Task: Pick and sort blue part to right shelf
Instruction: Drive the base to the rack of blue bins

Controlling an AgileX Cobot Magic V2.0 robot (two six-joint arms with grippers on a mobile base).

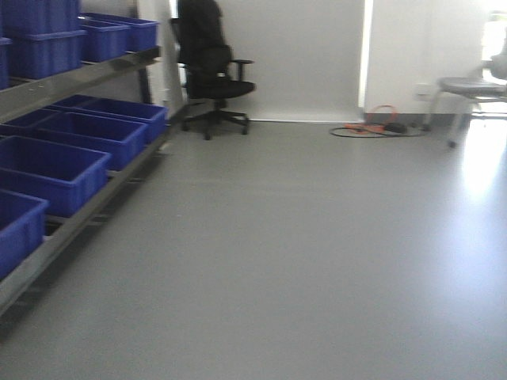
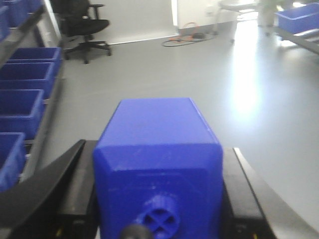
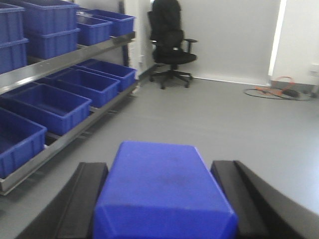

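A blue part (image 2: 155, 124), a boxy block with a round crossed boss on its near face, fills the left wrist view. My left gripper (image 2: 158, 148) is shut on it, with a black finger (image 2: 75, 184) tight against each flank. A second blue part (image 3: 162, 184), a smooth chamfered block, sits in my right gripper (image 3: 159, 167), which is shut on it between black fingers (image 3: 84, 194). Both are held above grey floor. A shelf rail (image 2: 301, 42) carrying a blue bin (image 2: 299, 17) shows far off at the right. Neither gripper appears in the front view.
A metal shelf (image 1: 87, 210) with two tiers of blue bins (image 1: 51, 170) runs along the left. A black office chair (image 1: 210, 67) stands by the back wall. Orange cables (image 1: 376, 123) lie on the floor. A grey chair (image 1: 471, 91) stands at the right.
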